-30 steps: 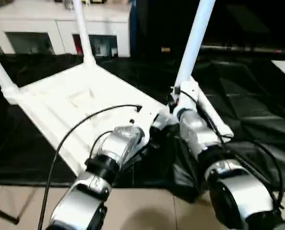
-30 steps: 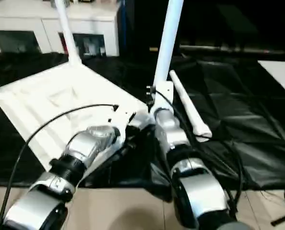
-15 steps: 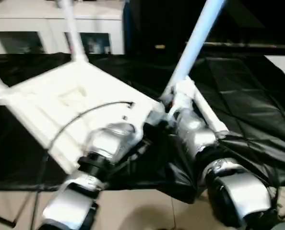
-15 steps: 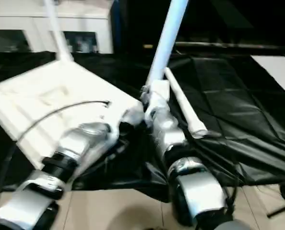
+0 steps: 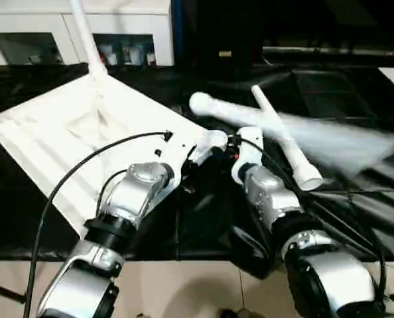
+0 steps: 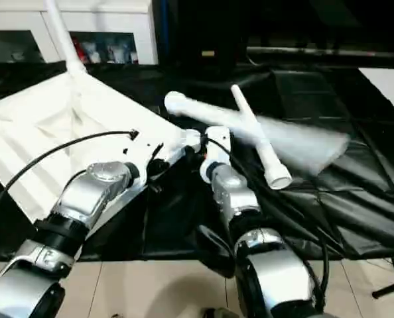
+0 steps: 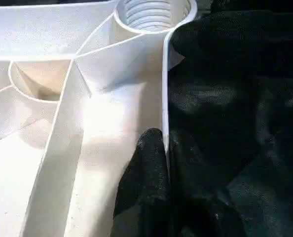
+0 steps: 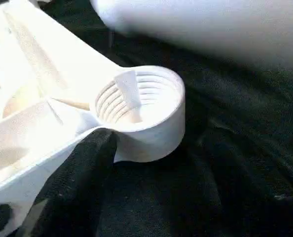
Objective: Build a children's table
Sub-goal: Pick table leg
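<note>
I see the table top (image 5: 84, 142) lying underside up on the black sheet (image 5: 356, 199), its ribs facing me. My left pincer (image 7: 164, 148) is clenched on the top's thin side rim, one black finger (image 7: 146, 163) inside the rim and the other outside it. Just beyond that pincer sits the threaded corner socket (image 8: 139, 98), with nothing in it. My right pincer (image 5: 240, 149) is just beside that same socket; one dark finger (image 8: 82, 168) touches the socket's outer wall, and I cannot tell how wide it stands. Past the right pincer a white leg (image 5: 283, 136) shows blurred above the sheet, with another leg (image 6: 260, 142) lying under it. At the top's far corner, well away from both pincers, one leg (image 5: 84, 33) stands upright in its socket.
</note>
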Tool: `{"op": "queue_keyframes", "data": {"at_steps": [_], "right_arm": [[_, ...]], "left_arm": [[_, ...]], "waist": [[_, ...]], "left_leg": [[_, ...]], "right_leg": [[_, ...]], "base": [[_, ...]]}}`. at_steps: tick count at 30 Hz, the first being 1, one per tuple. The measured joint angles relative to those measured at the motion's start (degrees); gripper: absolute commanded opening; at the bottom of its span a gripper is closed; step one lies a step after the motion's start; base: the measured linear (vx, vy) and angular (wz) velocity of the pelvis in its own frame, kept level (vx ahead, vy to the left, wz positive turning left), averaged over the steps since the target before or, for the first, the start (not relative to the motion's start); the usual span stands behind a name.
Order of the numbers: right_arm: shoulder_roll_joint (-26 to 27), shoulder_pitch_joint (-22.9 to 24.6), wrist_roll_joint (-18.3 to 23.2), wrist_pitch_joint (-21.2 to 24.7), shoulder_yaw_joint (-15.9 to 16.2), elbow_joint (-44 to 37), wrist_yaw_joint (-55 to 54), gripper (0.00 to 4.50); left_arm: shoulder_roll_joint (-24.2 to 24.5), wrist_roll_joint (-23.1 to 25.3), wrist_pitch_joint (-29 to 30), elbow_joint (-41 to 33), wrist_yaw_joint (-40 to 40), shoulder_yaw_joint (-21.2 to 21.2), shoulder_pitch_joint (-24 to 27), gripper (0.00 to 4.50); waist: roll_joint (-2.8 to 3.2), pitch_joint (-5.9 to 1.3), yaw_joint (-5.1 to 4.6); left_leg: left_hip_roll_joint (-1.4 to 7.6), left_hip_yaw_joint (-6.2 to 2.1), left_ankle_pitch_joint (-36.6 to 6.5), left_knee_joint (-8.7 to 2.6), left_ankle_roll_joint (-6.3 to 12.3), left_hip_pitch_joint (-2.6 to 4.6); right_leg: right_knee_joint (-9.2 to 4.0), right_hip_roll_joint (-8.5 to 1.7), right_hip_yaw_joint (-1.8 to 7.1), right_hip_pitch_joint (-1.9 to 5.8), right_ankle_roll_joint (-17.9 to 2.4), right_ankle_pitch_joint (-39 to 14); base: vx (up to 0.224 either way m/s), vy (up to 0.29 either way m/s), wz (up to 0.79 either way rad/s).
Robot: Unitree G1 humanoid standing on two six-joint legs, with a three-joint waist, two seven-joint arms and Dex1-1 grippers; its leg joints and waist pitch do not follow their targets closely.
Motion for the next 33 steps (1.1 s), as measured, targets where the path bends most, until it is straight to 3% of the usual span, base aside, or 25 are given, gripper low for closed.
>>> {"op": "queue_keyframes", "data": {"at_steps": [5, 7, 11, 18, 22, 24, 27, 33], "right_arm": [[0.46, 0.28, 0.61, 2.15, 0.0, -1.43, -0.39, 2.75], [0.48, 0.9, 0.4, 2.27, 0.15, -2.32, -0.36, 2.4], [0.51, 2.53, -0.28, 2.92, 1.31, -4.91, 0.17, 2.38], [0.77, 7.58, -0.48, 7.52, 5.24, -12.53, 4.43, 2.38], [-1.69, 8.92, -1.35, 8.27, 4.06, -15.08, 2.79, 2.38], [-4.73, 8.63, -1.34, 8.2, 1.35, -18.32, 1.49, 2.38], [-4.56, 8.07, -1.24, 8.21, 0.61, -21.59, 0.74, 2.38], [-4.56, 8.98, -0.99, 9.5, 1.22, -21.78, 0.77, 2.38]], "left_arm": [[0.08, -0.04, 0.66, -0.62, 0.01, 0.04, 0.35, 0.0], [0.54, -0.05, 0.42, -0.62, -0.65, -0.23, 0.37, 0.0], [3.47, 0.94, -3.49, -0.62, -4.16, -2.65, 0.86, 0.0], [16.79, 3.93, -19.23, -2.02, -17.07, -7.43, 4.05, 0.0], [20.68, 3.77, -25.46, -2.01, -23.66, -7.71, 5.51, 0.0], [21.52, 2.67, -29.97, -2.02, -28.48, -9.32, 7.69, 0.0], [22.28, 1.83, -36.46, -2.03, -33.26, -11.66, 7.87, 0.0], [21.94, 2.93, -45.55, -2.31, -37.29, -15.41, 7.91, 0.0]], "waist": [[0.01, 0.0, 0.01], [0.0, 0.0, 0.03], [0.01, 0.01, 0.12], [0.0, 0.04, 0.8], [0.05, 0.07, 1.82], [0.07, 0.08, 3.46], [0.05, 0.07, 4.58], [-0.12, 0.19, 4.31]], "left_leg": [[0.02, 0.01, 0.01, 0.0, -0.02, -0.01], [0.02, 0.01, 0.01, 0.0, -0.02, -0.02], [0.07, 0.01, 0.01, -0.01, -0.02, -0.02], [0.37, 0.0, 0.19, -0.04, -0.35, 0.0], [0.34, 0.1, 0.32, -0.03, -0.58, 0.1], [0.42, 0.47, 0.4, -0.07, -0.69, 0.17], [0.44, 1.07, 0.5, -0.38, -0.91, 0.55], [0.44, 1.34, 0.56, -0.43, -0.99, 0.98]], "right_leg": [[-0.01, 0.02, 0.0, 0.01, 0.0, 0.02], [-0.02, 0.02, 0.0, 0.01, 0.01, 0.02], [-0.03, 0.06, -0.01, 0.01, 0.01, 0.02], [-0.04, 0.26, -0.07, 0.05, -0.03, 0.04], [-0.05, 0.15, -0.01, 0.12, -0.01, 0.1], [0.09, 0.07, 0.24, 0.18, 0.15, 0.0], [0.22, 0.07, 0.84, 0.4, 0.23, -0.05], [0.15, 0.06, 1.25, 1.0, 0.92, -0.22]], "base": [[0.0, 0.0, 0.0], [0.0, 0.0, 0.0], [0.0, 0.0, 0.0], [0.0, 0.0, 0.0], [0.0, 0.0, 0.0], [0.006, 0.002, 0.09], [0.004, 0.001, 0.06], [0.0, 0.0, 0.0]]}}
